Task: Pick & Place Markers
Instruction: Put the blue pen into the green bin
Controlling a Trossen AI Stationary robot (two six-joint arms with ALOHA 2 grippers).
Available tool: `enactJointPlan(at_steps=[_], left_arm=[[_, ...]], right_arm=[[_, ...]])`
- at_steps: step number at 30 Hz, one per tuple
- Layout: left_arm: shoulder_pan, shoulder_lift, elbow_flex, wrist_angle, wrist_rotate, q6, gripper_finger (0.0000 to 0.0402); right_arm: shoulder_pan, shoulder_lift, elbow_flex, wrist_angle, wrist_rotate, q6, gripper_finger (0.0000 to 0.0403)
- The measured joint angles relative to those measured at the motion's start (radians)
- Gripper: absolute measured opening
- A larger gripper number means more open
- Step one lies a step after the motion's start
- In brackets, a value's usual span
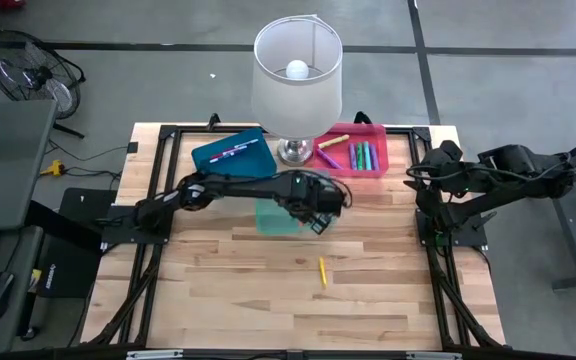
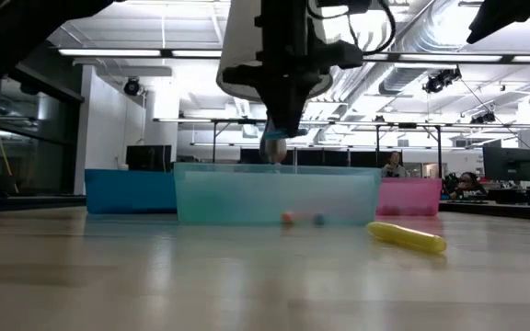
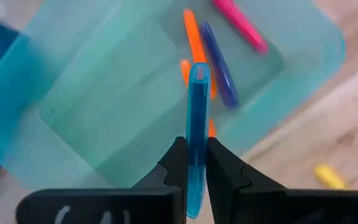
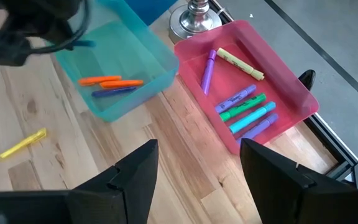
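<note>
Looking straight down, the left gripper (image 1: 318, 205) is seen above the teal bin (image 1: 276, 222), nearer than the right arm. From table height, the yellow marker (image 2: 407, 236) lies outside. At the left wrist, a slim light-blue marker (image 3: 197, 124) is pinched lengthwise over the bin. The right gripper (image 4: 199, 163) is held wide, empty.
</note>
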Motion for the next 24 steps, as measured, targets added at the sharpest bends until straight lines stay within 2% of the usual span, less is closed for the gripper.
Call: enactJointPlan(at_steps=[6, 12, 24], left_arm=[[0.07, 0.0, 0.001, 0.043, 0.06, -0.023, 0.0026], [0.093, 0.03, 0.0, 0.071, 0.105, -0.072, 0.0026], [0.096, 0.101, 0.0, 0.106, 0.108, -0.1, 0.0026]], right_arm=[[0.0, 0.0, 0.0, -0.004, 0.008, 0.0, 0.0216], [0.0, 0.0, 0.0, -0.008, 0.021, 0.008, 0.0216], [0.0, 0.0, 0.0, -0.009, 0.029, 0.019, 0.0216]])
